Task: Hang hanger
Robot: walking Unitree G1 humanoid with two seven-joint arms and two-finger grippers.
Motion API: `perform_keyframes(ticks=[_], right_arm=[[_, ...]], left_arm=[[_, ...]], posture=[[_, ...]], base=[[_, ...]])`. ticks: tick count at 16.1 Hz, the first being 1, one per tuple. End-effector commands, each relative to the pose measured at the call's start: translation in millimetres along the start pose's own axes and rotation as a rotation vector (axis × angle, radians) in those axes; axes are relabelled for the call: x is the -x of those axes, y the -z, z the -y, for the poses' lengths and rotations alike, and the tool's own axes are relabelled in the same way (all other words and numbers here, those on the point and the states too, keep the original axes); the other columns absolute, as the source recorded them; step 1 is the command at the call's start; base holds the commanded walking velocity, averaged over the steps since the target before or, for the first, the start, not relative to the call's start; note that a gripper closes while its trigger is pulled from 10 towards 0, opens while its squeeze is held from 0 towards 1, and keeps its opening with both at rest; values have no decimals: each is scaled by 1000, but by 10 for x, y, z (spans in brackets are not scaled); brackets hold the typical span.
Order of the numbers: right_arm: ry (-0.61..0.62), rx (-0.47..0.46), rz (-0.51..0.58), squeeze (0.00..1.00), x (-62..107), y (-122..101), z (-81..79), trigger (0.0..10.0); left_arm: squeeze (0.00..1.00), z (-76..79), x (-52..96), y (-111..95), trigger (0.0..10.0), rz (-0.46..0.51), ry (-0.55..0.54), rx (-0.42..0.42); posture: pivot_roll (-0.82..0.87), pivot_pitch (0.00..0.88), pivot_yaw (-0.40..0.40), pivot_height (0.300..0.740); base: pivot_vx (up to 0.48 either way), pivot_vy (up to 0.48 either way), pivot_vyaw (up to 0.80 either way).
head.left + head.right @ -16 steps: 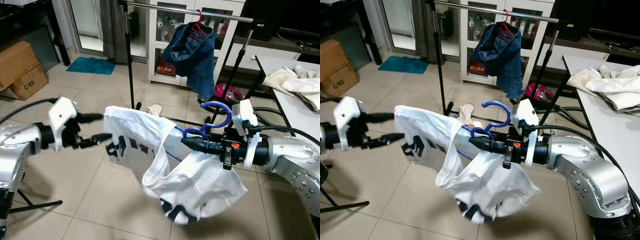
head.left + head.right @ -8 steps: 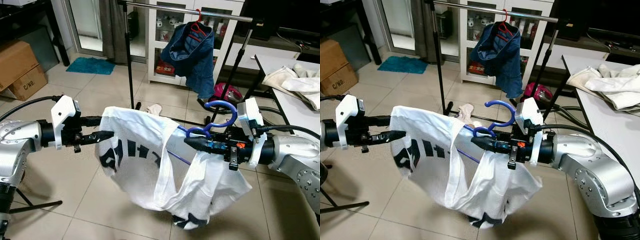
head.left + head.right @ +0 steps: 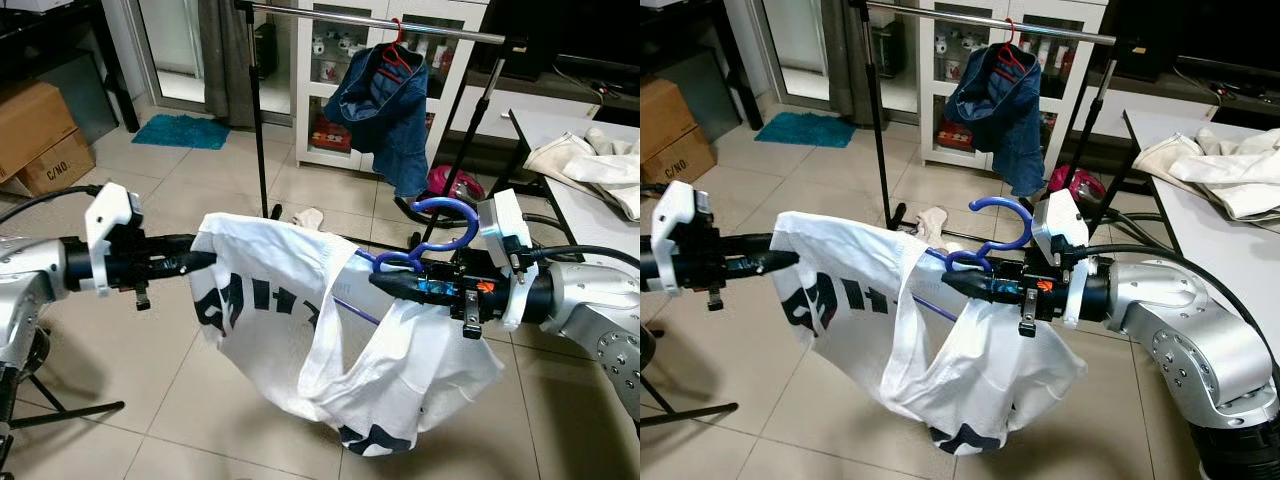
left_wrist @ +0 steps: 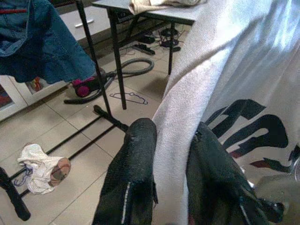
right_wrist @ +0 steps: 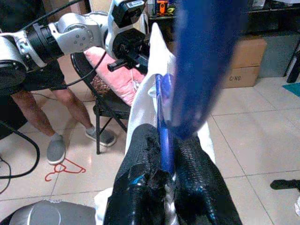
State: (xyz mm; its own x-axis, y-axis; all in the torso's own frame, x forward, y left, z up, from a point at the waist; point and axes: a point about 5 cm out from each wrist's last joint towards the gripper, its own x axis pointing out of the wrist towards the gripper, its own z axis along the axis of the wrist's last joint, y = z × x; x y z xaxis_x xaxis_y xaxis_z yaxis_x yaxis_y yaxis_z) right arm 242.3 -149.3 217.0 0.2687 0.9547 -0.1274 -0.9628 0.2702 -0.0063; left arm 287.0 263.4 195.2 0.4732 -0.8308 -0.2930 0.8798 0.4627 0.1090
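Note:
A white T-shirt with black print hangs stretched between my two grippers over the tiled floor. My left gripper is shut on the shirt's edge; in the left wrist view the cloth runs between the two fingers. My right gripper is shut on the blue hanger, whose hook curls up above it and whose arm runs into the shirt. The right wrist view has the blue hanger pinched between the black fingers. The clothes rail crosses the back, above and beyond both grippers.
A denim garment hangs on a red hanger from the rail. The rail's black stand rises behind the shirt. A table with crumpled cloth stands at the right, cardboard boxes at the left. A person's legs stand by a chair.
My left gripper has moved only slightly with the shirt's edge. The shirt's lower part sags lower. The right gripper has held nearly still.

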Motion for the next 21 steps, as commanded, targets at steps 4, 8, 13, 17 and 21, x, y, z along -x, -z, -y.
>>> perform_keyframes(ticks=[4, 8, 13, 17, 21], right_arm=[[-14, 33, 4, 0, 54, -52, -1, 10000], [-3, 31, -39, 0, 81, -2, 20, 10000], [0, 25, -72, 0, 96, 38, 30, 10000], [17, 17, -112, 0, 118, 104, 47, 10000], [9, 22, -96, 0, 122, 77, 35, 10000]], left_arm=[[0, -72, 128, -108, 0, 22, -36, -17], [0, -160, 311, -179, 0, 27, -88, -18], [0, -298, 448, -347, 0, 135, -192, -22], [0, -586, 609, -504, 0, 268, -517, -45], [0, -652, 635, -346, 0, 222, -617, 3]], posture=[[64, 0, -32, 740], [64, 0, -33, 740], [64, 0, -37, 740], [63, 0, -35, 740], [63, 0, -35, 740]], base=[[0, 0, 0], [0, 0, 0], [0, 0, 0], [0, 0, 0], [0, 0, 0]])
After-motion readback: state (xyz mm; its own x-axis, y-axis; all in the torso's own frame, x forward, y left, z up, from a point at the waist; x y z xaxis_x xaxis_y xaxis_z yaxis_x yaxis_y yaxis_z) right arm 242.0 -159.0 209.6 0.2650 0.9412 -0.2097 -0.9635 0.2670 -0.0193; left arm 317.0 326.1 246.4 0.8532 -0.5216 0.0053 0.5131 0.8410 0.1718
